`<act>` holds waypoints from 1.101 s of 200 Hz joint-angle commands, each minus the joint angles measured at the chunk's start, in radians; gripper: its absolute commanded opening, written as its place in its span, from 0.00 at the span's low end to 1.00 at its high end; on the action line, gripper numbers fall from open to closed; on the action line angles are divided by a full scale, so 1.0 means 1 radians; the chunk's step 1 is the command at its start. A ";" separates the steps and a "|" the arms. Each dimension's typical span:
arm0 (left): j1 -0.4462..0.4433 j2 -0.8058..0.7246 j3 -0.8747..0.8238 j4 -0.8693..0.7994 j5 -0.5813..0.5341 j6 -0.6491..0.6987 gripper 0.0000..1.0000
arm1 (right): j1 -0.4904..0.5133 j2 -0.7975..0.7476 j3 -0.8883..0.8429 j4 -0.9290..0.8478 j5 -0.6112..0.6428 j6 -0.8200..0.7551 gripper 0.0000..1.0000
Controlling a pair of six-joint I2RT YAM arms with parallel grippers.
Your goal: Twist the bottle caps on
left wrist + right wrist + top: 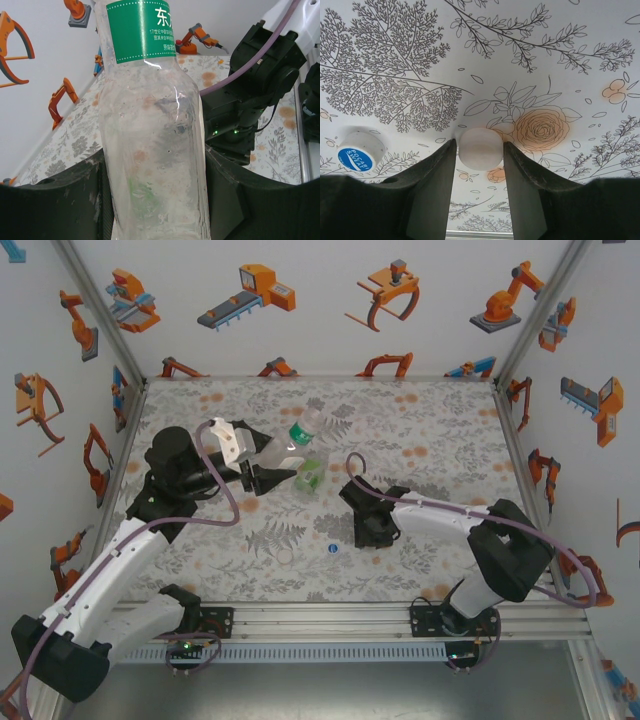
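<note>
Capping looks barely begun: left claw (155, 200) is clamped around the clear plastic bottle with the green label (150, 125). Right claw (480, 165) straddles a small round white plastic cap (480, 147) low over the patterned tabletop (580, 60) (a blue-topped cap (359, 152) lies just beside), and no cap seems screwed on yet.

Our left claw (155, 207) holds a clear, green-labelled bottle (150, 110); our right claw (480, 146) straddles a white cap (480, 152), a blue-topped cap (359, 151) left of it.

White arm shells (105, 565), black joint housings (515, 555), purple cables (250, 62) looping outside, matte black tapered fingers (432, 190) on right hand (480, 147)
</note>
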 commanded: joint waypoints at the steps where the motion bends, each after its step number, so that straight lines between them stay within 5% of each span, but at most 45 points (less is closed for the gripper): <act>1: -0.004 -0.001 0.036 -0.001 0.017 0.022 0.02 | 0.008 0.004 0.002 -0.050 -0.016 0.015 0.43; 135: -0.010 0.011 0.049 -0.033 0.040 0.042 0.00 | 0.009 -0.075 0.002 -0.050 0.049 -0.023 0.33; 220: -0.042 0.017 0.074 -0.159 0.056 0.183 0.00 | -0.105 -0.350 0.080 -0.057 -0.122 -0.375 0.21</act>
